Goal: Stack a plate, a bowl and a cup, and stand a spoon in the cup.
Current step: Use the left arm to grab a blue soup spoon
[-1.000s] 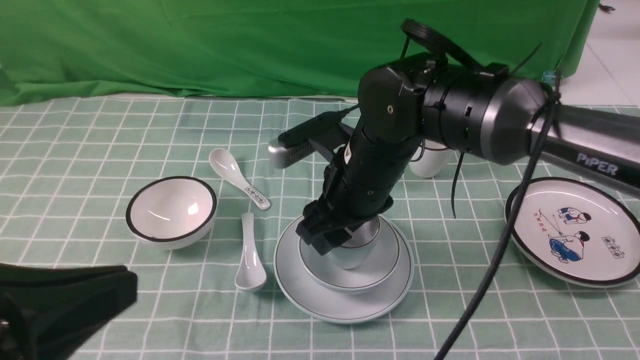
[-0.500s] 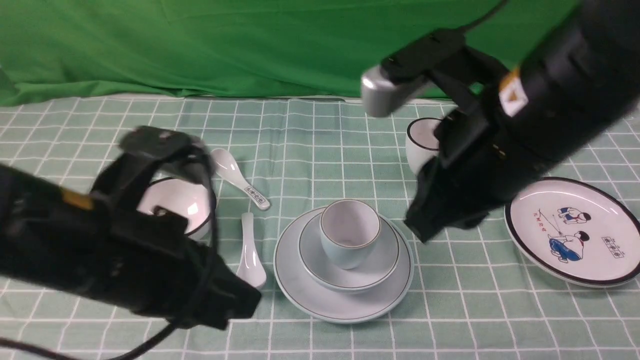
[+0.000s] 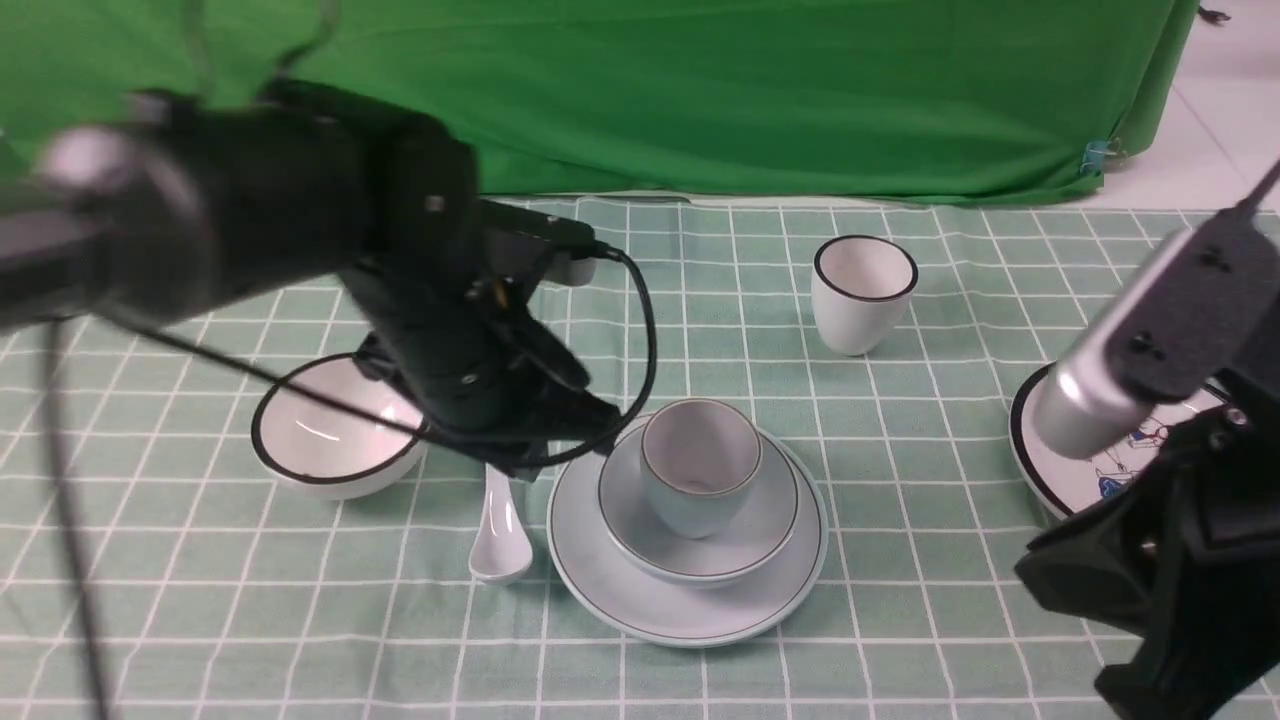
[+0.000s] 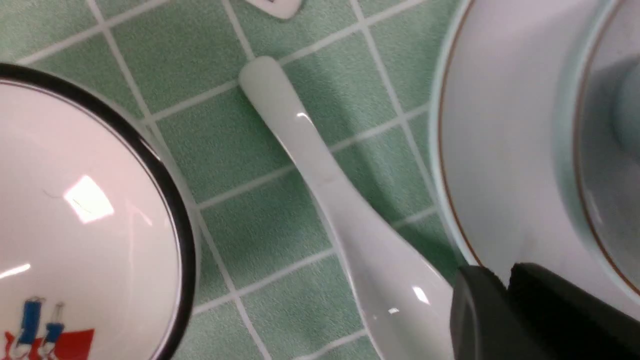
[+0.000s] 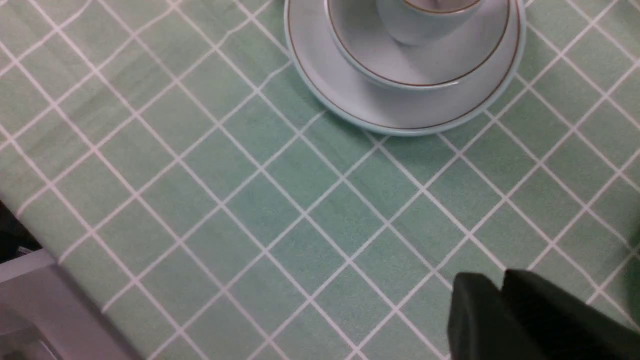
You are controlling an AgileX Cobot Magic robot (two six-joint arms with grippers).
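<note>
The pale blue-grey plate [image 3: 688,610] lies at the table's middle with the bowl [image 3: 745,545] on it and the cup [image 3: 697,470] upright in the bowl. Just left of the plate lies the plain white spoon [image 3: 500,530], its scoop toward me. My left arm [image 3: 470,370] hangs over the spoon's handle. In the left wrist view the left gripper [image 4: 505,274] is shut and empty, close above the spoon's [image 4: 325,185] scoop and the plate's [image 4: 480,150] rim. My right gripper [image 5: 496,280] is shut and empty over bare cloth, well clear of the stack [image 5: 400,110].
A black-rimmed white bowl [image 3: 335,425] sits left of the spoon. A black-rimmed white cup [image 3: 862,295] stands at the back. The cartoon plate [image 3: 1040,450] is partly behind my right arm [image 3: 1160,560]. A patterned spoon's handle end [image 4: 272,5] lies near the plain spoon's handle.
My right arm let go of the cup in the bowl and pulled back to the lower right, jaws shut. My left arm swung in from the lower left to over the plain spoon.
</note>
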